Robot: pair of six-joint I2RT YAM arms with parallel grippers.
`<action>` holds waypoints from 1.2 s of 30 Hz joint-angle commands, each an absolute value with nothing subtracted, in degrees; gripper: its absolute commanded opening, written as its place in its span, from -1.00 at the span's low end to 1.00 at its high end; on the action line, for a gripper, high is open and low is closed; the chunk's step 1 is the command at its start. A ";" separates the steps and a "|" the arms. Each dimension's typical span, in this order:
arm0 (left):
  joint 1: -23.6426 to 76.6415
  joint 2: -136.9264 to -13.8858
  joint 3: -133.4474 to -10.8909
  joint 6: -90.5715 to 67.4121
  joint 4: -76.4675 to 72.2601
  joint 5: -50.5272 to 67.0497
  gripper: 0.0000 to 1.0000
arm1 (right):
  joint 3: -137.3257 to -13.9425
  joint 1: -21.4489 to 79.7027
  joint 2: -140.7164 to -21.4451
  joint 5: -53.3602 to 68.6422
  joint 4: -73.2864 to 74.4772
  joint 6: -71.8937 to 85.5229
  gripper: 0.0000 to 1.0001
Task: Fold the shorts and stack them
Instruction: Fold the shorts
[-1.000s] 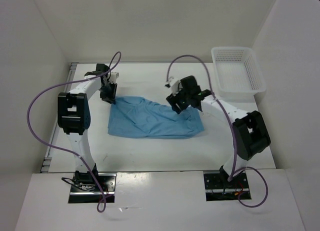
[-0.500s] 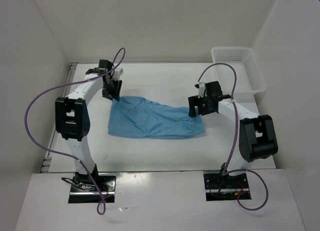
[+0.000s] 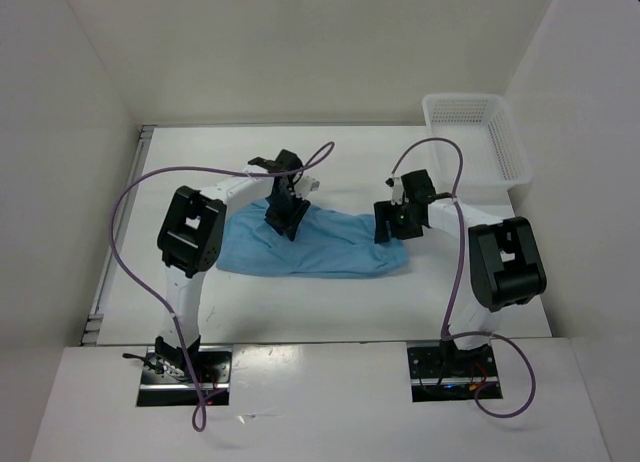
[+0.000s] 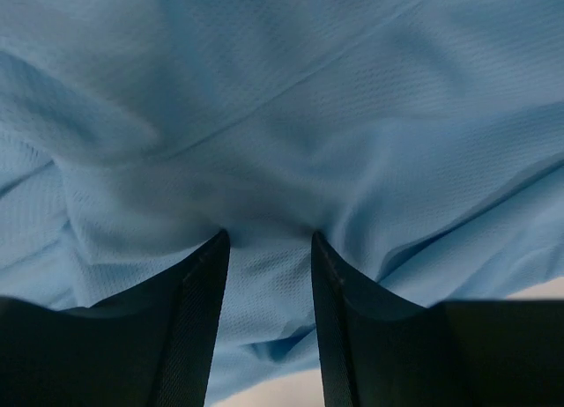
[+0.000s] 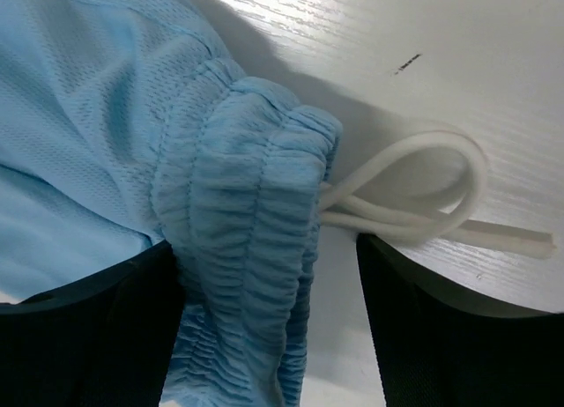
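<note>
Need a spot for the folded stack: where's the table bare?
Bare: the table strip between the shorts and the back wall, and the strip between the shorts and the arm bases. Crowded: mid-table, with the left hand and right hand at the shorts; the basket takes the far-right corner.

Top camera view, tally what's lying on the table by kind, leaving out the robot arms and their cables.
shorts: 1
basket: 1
total: 2
</note>
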State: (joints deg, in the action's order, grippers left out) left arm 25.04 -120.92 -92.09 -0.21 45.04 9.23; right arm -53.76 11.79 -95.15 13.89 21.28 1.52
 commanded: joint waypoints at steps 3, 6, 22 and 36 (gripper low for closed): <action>26.19 -124.18 -94.39 0.00 45.26 9.23 0.00 | -54.67 14.77 -97.73 9.41 19.08 3.69 0.38; 26.19 -124.72 -93.79 0.00 44.65 9.23 0.00 | -54.67 15.29 -98.26 8.71 19.07 3.69 -0.19; 28.48 -117.97 -99.58 0.00 46.41 13.28 0.08 | -68.37 8.00 -90.45 2.41 39.19 -7.81 -1.00; 20.84 -119.08 -91.93 0.00 41.92 12.83 0.37 | -79.61 6.33 -89.29 -13.97 45.88 -11.34 -1.00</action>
